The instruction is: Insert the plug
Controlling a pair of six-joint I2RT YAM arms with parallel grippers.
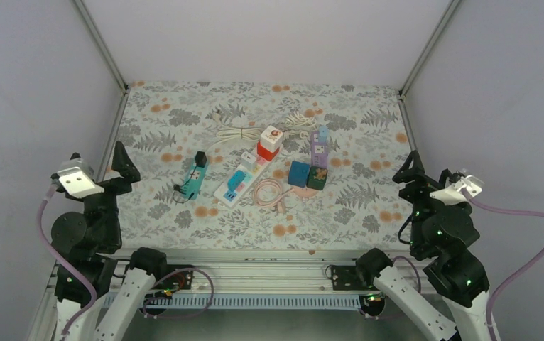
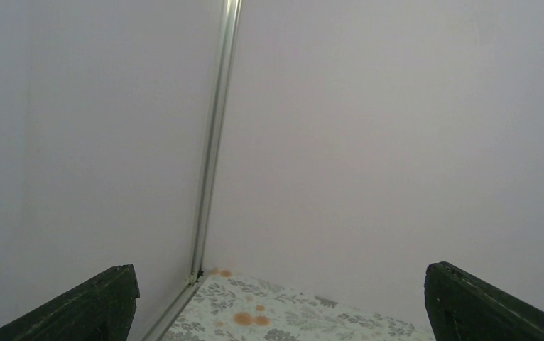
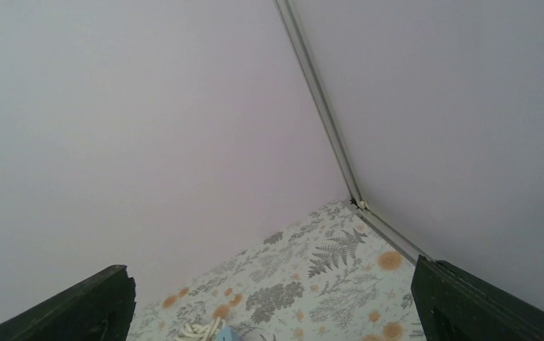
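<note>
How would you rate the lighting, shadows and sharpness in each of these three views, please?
Top external: soft, even light, no glare, faint shadows, power strip fairly sharp. Left wrist: blank wall, left pincer nearly black. Right wrist: right pincer equally dark, tablecloth pattern slightly soft.

Overhead; 2 wrist views facing walls (image 2: pixel 368 142)

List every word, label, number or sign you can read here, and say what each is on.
No text can be read in any view.
Adapter: small reddish mark on its white top, too small to read.
Power strip: coloured patches, any lettering too blurred.
Green block: pale sticker, illegible.
Both wrist views: no writing.
</note>
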